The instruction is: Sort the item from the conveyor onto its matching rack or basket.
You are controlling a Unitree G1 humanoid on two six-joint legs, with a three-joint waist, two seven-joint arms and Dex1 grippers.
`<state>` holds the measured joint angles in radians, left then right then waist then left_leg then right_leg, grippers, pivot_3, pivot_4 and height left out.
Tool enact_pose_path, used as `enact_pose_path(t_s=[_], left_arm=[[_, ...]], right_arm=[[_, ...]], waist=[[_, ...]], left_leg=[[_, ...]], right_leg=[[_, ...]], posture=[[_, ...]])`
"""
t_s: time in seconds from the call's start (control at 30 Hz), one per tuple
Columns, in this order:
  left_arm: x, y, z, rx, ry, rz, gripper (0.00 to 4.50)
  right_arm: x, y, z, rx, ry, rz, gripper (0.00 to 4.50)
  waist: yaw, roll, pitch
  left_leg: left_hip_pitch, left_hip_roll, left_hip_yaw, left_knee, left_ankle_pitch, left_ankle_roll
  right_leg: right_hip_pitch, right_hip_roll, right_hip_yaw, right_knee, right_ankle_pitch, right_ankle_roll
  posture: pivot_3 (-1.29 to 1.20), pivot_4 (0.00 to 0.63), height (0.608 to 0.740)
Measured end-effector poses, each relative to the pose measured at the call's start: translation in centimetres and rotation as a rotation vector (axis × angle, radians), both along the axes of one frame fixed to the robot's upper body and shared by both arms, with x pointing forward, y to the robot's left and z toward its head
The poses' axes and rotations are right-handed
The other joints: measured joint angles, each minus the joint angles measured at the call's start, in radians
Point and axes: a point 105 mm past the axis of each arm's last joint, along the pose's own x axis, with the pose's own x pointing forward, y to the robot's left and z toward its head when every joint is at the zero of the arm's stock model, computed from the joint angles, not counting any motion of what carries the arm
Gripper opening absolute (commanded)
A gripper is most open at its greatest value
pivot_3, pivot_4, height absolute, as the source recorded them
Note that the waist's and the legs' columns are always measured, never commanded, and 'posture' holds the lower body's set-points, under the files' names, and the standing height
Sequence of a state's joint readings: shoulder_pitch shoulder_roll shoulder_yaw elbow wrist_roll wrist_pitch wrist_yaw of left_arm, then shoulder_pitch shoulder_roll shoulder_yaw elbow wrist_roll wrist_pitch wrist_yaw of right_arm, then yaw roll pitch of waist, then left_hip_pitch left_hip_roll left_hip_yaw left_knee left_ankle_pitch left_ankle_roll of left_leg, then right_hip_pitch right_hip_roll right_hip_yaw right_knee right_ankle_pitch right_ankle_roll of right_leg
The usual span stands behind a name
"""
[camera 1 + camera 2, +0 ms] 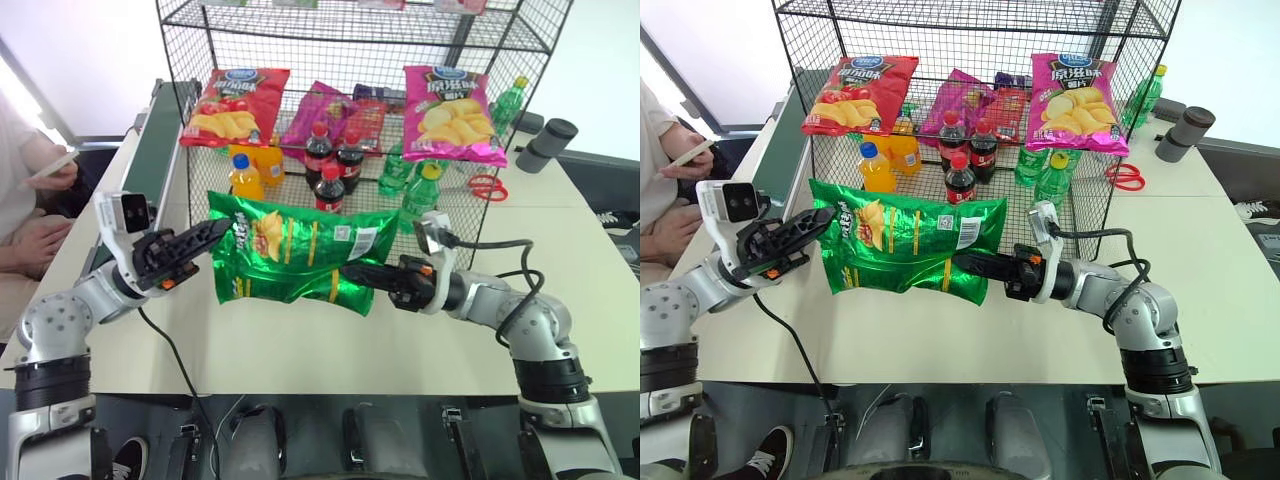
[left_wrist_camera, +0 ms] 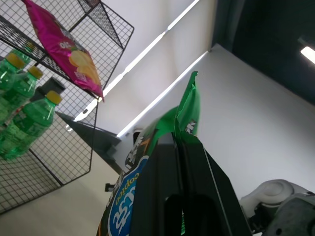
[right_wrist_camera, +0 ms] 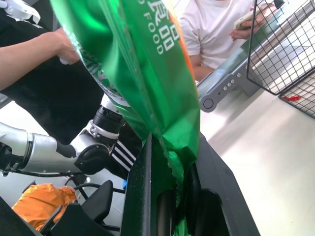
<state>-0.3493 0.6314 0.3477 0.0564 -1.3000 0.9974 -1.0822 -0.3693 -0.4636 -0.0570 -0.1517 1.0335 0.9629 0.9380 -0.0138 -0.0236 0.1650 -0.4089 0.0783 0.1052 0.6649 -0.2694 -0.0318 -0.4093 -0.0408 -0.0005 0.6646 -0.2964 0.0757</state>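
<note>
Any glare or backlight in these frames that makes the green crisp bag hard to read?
Left eye view: specular highlights streak the green crisp bag, yet its logo stays legible. Left wrist view: bright ceiling light strips sit behind the bag's edge, leaving the left gripper's fingers dark. Right wrist view: the bag's foil glares close to the lens; the right gripper's fingers are in shadow.

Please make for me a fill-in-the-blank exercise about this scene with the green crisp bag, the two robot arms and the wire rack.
1. The green crisp bag is held at both ends, above the ____.
2. The right end effector is shut on the bag's ____ edge.
3. In the wire rack, the pink crisp bag leans above the ____ bottles.
4. The orange drink bottle stands below the ____ crisp bag.

Missing words: table; right; green; red
</note>
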Motion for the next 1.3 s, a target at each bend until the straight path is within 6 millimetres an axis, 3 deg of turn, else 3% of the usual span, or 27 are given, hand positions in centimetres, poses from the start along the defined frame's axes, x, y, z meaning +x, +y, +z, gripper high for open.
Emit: enact_pose_path(t_s=[0.2, 0.23, 0.37, 0.53, 0.63, 0.7, 0.87, 1.03, 1.3], left_arm=[[0.4, 0.1, -0.4, 0.042, -0.004, 0.042, 4.36], [0.5, 0.2, -0.4, 0.06, -0.023, 0.069, 4.46], [0.7, 0.7, -0.3, 0.142, -0.122, 0.186, 4.46], [1.4, 1.0, -1.5, 0.254, -0.226, 0.371, 4.46], [1.8, 0.6, -1.7, 0.256, -0.272, 0.462, 4.46], [1.7, -0.4, -1.8, 0.264, -0.3, 0.455, 4.46], [1.8, -1.5, -1.9, 0.321, -0.358, 0.459, 4.46], [2.8, -2.5, -0.9, 0.383, -0.46, 0.546, 4.46], [3.4, -1.6, -1.8, 0.5, -0.516, 0.739, 4.46]], right_arm=[[0.2, -1.5, 1.0, -0.081, -0.101, -0.066, 0.0], [0.1, -1.9, 1.3, -0.134, -0.162, -0.09, 0.0], [0.5, -2.2, 2.5, -0.255, -0.37, -0.192, 0.0], [2.5, -3.0, 8.7, -0.439, -0.918, -0.436, 0.0], [2.4, -2.6, 11.2, -0.506, -1.234, -0.504, 0.0], [2.1, -2.1, 12.2, -0.491, -1.332, -0.522, 0.0], [4.7, -2.8, 12.7, -0.642, -1.453, -0.642, 0.0], [8.8, -3.5, 13.1, -0.929, -1.598, -0.812, 0.0], [12.2, -3.9, 11.1, -1.182, -1.633, -0.911, 0.0]], waist=[[0.0, 0.0, 0.0], [0.0, 0.0, 0.0], [-0.004, 0.0, 0.0], [0.0, 0.001, 0.001], [0.003, 0.0, 0.001], [0.003, 0.0, 0.001], [0.0, 0.0, 0.001], [-0.003, 0.0, 0.001], [-0.006, 0.0, 0.001]], left_leg=[[0.0, 0.0, 0.0, 0.0, 0.0, 0.0], [0.0, 0.0, 0.0, -0.001, 0.0, 0.0], [0.0, 0.0, 0.0, -0.001, 0.0, 0.0], [0.0, 0.0, 0.001, -0.001, 0.0, 0.0], [-0.001, 0.0, 0.001, -0.001, 0.0, 0.0], [-0.001, 0.0, 0.002, -0.001, 0.0, 0.0], [-0.001, 0.0, 0.002, -0.001, 0.0, 0.0], [0.0, 0.0, 0.003, -0.001, 0.0, 0.0], [-0.001, 0.0, 0.006, -0.001, 0.001, -0.001]], right_leg=[[0.0, 0.0, 0.0, 0.0, 0.0, 0.0], [0.0, 0.0, 0.0, -0.001, 0.0, 0.0], [-0.001, 0.0, 0.0, -0.001, 0.0, 0.0], [-0.001, 0.0, 0.0, -0.001, 0.0, 0.0], [-0.001, -0.001, 0.0, -0.002, 0.0, 0.0], [-0.001, -0.001, 0.001, -0.002, 0.0, 0.0], [-0.001, -0.001, 0.0, -0.001, 0.0, 0.0], [-0.002, -0.001, 0.001, -0.001, 0.0, 0.0], [-0.004, -0.001, 0.003, 0.0, 0.0, 0.0]], posture=[[0.0, 0.15, 0.74], [0.0, 0.15, 0.74], [0.0, 0.15, 0.74], [0.0, 0.15, 0.74], [0.0, 0.15, 0.74], [0.0, 0.15, 0.74], [0.0, 0.15, 0.74], [0.0, 0.15, 0.74], [0.0, 0.15, 0.74]])
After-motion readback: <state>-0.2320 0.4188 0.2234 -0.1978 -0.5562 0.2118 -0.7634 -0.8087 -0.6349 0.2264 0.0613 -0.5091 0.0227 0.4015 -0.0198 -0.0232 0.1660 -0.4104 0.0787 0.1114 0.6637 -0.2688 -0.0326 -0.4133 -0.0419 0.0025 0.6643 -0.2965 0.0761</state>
